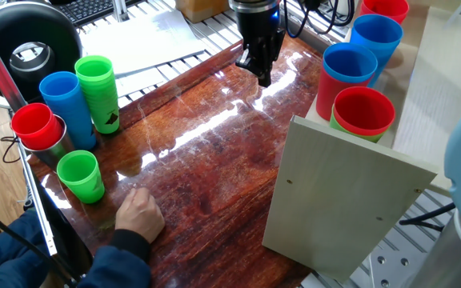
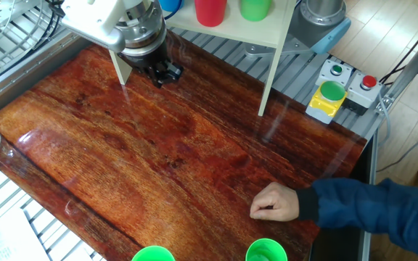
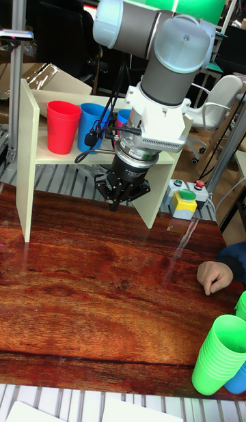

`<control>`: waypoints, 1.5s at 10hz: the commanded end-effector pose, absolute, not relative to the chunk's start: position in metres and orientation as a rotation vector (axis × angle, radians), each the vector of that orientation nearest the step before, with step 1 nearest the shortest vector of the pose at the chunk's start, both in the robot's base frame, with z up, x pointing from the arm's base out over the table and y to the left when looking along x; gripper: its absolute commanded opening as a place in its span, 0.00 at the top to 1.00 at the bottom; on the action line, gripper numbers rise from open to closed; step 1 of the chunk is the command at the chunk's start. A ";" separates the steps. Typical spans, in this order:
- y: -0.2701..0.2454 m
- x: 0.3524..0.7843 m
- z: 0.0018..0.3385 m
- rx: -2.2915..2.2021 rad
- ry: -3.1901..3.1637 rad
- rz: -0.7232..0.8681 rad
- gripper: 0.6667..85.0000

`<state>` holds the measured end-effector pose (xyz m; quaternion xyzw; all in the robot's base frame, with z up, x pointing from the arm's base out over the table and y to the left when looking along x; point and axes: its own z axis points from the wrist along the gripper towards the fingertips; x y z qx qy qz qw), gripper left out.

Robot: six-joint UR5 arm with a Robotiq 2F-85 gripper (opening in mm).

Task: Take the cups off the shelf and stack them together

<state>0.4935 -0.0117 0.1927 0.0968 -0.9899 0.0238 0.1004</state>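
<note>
I am holding the gripper (image 3: 115,202) empty, fingers pinched narrow, over the worktop's (image 1: 214,152) shelf-side edge; the cups (image 1: 362,112) are standing on the shelf (image 1: 350,200).

The cups (image 1: 362,114) stand on the shelf (image 1: 350,200); the gripper (image 1: 262,72) hangs before it.

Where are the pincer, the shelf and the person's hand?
pincer (image 3: 115,202): tall fixed view, between its fingertips.
shelf (image 1: 350,208): one fixed view, flat side board.
person's hand (image 2: 276,202): the other fixed view, back of the fist.
</note>
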 end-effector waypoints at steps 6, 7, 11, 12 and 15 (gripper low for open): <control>-0.004 0.497 0.193 0.247 -2.947 0.041 0.99; 0.001 0.499 0.193 0.185 -2.962 0.041 0.99; 0.014 0.492 0.208 0.079 -2.965 0.089 0.99; 0.015 0.492 0.217 0.096 -2.973 0.093 0.99; 0.033 0.488 0.261 0.181 -2.985 0.037 0.99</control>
